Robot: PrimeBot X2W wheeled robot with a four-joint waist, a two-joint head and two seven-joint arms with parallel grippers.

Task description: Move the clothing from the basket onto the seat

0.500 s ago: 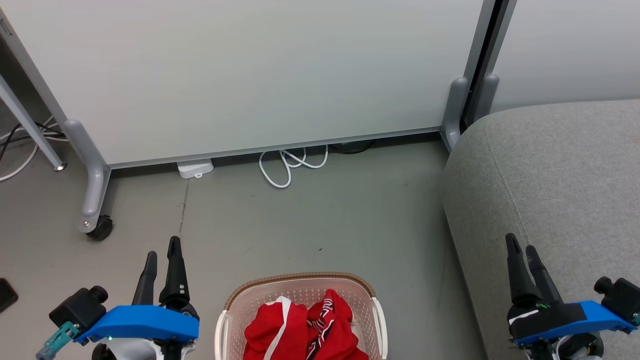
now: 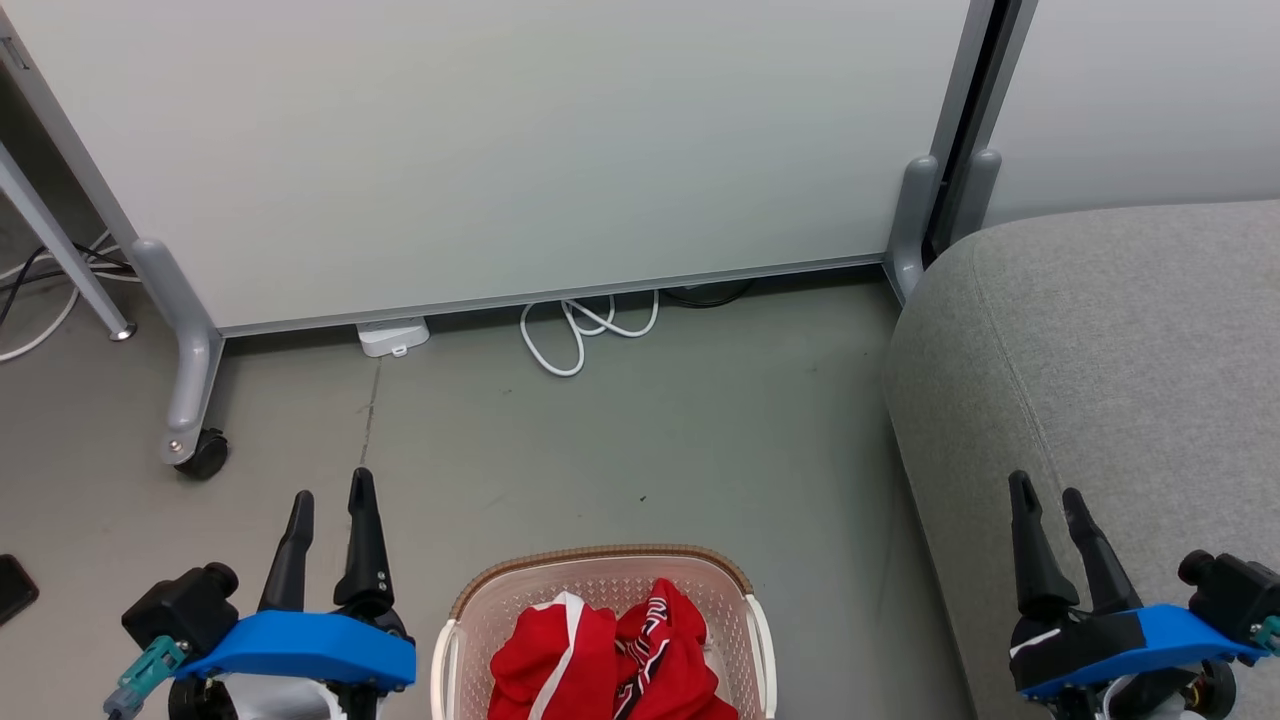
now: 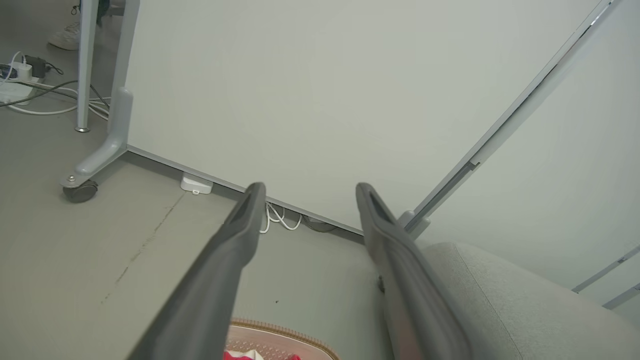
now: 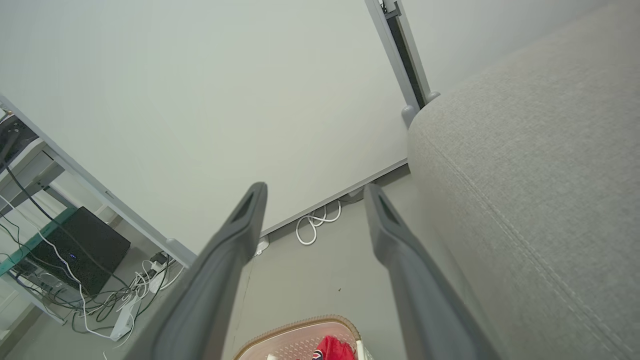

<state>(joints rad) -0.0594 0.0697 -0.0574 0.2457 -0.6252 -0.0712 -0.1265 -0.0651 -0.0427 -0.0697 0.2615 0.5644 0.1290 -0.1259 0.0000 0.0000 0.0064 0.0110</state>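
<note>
Grey floor [image 2: 640,440]. Left gripper [image 2: 330,485] near left, fingers spread, holding nothing. Red clothing [image 2: 610,660] lies bunched inside basket [image 2: 600,553], near centre, between both grippers. Right gripper [image 2: 1045,486] near right, fingers apart, empty, seen against light-grey seat [image 2: 1130,350].

Left claw [image 2: 330,485], right claw [image 2: 1045,484]: long dark tapered fingers [image 2: 365,540], blue wrist covers [image 2: 300,645], black camera blocks [image 2: 175,612].

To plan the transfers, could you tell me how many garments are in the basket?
2. A red garment with a white stripe lies at the left of the cream-white perforated plastic basket; another with black-and-white striped trim lies against it at the right. More may be hidden beneath.
</note>
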